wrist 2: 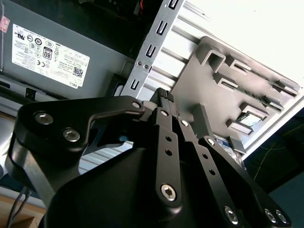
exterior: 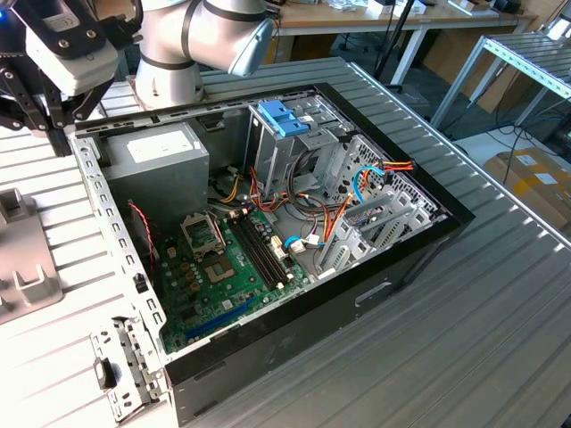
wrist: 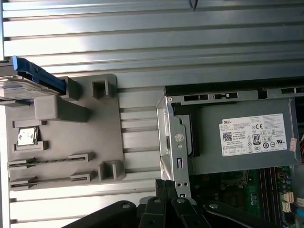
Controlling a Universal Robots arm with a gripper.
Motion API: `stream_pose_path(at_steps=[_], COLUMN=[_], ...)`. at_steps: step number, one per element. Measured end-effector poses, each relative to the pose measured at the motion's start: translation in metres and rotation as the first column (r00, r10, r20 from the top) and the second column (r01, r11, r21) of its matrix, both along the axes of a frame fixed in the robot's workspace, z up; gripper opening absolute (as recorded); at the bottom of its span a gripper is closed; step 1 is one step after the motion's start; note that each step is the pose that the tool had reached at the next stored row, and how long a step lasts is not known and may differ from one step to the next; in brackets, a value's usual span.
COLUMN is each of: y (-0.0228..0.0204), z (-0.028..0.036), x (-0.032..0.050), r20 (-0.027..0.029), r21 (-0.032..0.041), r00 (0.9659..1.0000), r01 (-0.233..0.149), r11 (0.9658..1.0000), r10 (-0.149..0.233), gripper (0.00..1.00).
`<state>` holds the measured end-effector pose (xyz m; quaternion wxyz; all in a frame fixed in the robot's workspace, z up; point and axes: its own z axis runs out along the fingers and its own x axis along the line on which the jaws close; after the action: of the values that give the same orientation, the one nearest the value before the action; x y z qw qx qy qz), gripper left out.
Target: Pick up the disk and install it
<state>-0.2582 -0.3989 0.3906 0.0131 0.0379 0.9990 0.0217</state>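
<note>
claw (wrist 2: 164,94) | pressed closed, empty | disk (wrist: 26,80) on grey fixture (wrist: 102,133)

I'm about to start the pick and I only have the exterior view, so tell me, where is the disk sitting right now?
Observer: In the first wrist view the disk lies on one end of the grey fixture, which is beside the case.
Operator: Is the gripper holding anything?
Observer: No. In the second wrist view the gripper is shut and empty.
Operator: Is it touching the disk?
Observer: No. In the first wrist view it hangs by the case corner near the power supply, apart from the disk.
</note>
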Motion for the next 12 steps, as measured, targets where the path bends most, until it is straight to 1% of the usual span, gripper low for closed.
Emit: stream_pose_path(at_steps=[12], y=[0.0], z=[-0.0001], x=[-0.006], r20=[0.0], r21=[0.0], r00=[1.0], r01=[0.0], r11=[1.0], r10=[0.0], gripper=[0.11])
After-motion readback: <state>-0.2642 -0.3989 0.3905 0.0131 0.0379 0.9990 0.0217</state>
